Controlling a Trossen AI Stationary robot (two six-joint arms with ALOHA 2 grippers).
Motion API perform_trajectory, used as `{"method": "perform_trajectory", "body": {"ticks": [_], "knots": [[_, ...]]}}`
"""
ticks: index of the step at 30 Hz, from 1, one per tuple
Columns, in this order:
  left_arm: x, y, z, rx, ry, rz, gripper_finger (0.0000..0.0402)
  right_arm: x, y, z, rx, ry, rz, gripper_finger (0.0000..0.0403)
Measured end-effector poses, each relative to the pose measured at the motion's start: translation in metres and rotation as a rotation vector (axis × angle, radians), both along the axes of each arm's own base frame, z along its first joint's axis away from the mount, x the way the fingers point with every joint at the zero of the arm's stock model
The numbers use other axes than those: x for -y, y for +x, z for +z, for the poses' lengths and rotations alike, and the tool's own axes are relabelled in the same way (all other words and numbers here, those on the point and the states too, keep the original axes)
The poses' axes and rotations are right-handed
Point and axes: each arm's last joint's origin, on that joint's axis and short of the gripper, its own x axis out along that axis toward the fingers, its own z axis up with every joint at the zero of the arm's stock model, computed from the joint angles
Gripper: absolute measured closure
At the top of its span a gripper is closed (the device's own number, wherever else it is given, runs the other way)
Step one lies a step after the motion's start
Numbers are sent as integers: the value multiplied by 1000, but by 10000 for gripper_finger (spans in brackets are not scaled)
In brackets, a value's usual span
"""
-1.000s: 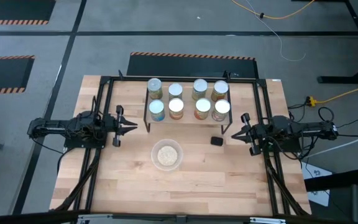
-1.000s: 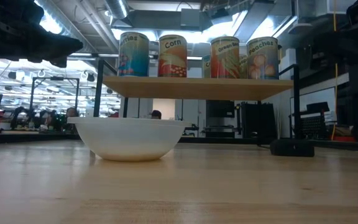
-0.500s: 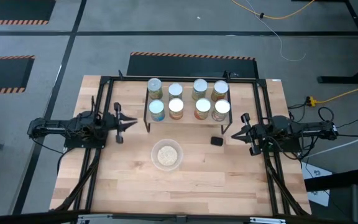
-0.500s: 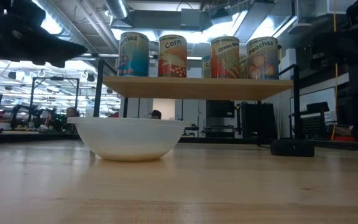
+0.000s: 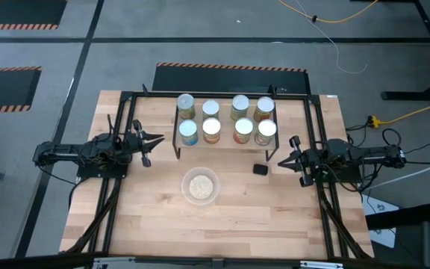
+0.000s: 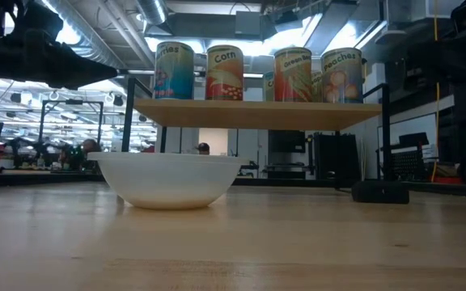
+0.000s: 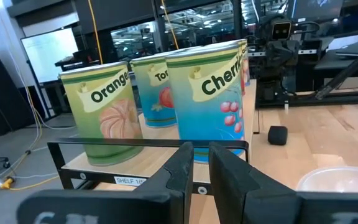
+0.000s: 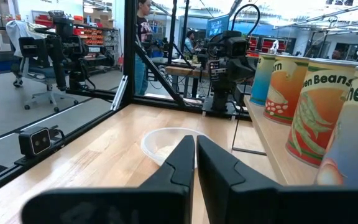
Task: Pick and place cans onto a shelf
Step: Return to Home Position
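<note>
Our left pincer [image 5: 155,140] hangs over the counter [image 5: 148,217] near its left edge, just off the left end of the shelf [image 6: 257,115]. In its wrist view the left pincer [image 7: 201,149] is clenched on nothing, with only a thin slit between its two dark fingers [image 7: 180,169]. Our right pincer [image 5: 281,159] sits across from it near the counter's right edge, close to the shelf's right end. It too is clenched and empty, and its fingers [image 8: 178,163] meet along a hairline in its own wrist view. Just beside the right pincer, toward the middle of the counter, a small black block [image 5: 260,169] lies on the wood. Further in, a clear round bowl [image 5: 201,186] with beige contents stands at the counter's centre, apart from both pincers. Beyond the bowl, the shelf stands along the middle of the counter's back edge, a light board in a thin black frame. All eight cans [image 6: 224,73] stand upright on it in two rows of four. From the low view we read the front row's labels as Cherries, Corn, Green Beans and Peaches.
</note>
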Motion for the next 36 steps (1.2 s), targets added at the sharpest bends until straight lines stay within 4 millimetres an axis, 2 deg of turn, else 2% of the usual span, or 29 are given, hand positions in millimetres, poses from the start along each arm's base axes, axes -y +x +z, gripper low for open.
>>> {"method": "perform_trajectory", "body": {"ticks": [7, 11, 17, 36], "knots": [[0, 0, 0, 0, 0, 0, 358, 1, 0, 0, 2, -12, -6, 379], [0, 0, 0, 1, 0, 0, 358, 5, 0, 0, 14, -75, -56, 379], [0, 0, 0, 1, 0, 0, 358, 11, 1, 0, 11, -75, -122, 379], [0, 0, 0, 1, 0, 1, 358, 12, 1, 0, 7, -75, -122, 379]]}}
